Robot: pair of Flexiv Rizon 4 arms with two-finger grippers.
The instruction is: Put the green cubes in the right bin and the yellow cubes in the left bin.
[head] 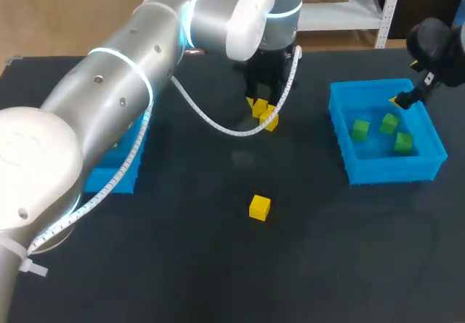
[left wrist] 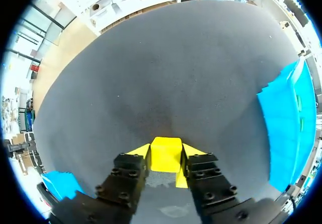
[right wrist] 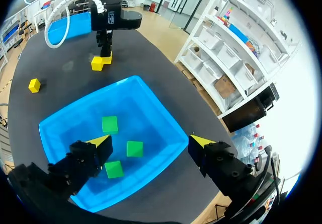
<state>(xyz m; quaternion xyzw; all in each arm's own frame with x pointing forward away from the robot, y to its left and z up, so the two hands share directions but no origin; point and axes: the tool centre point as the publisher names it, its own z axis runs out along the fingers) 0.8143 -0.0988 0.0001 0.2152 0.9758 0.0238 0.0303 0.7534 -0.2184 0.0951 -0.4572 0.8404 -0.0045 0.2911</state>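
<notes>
While our left gripper [left wrist: 166, 157] pinches a yellow cube [left wrist: 166, 147], our right gripper [right wrist: 151, 142] hangs spread wide over the right bin [head: 396, 169] at the table's three o'clock, three green cubes [right wrist: 109, 124] inside.

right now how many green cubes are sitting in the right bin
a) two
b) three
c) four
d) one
B: three green cubes lie inside the right bin, countable in both the head view and the right wrist view.
</notes>
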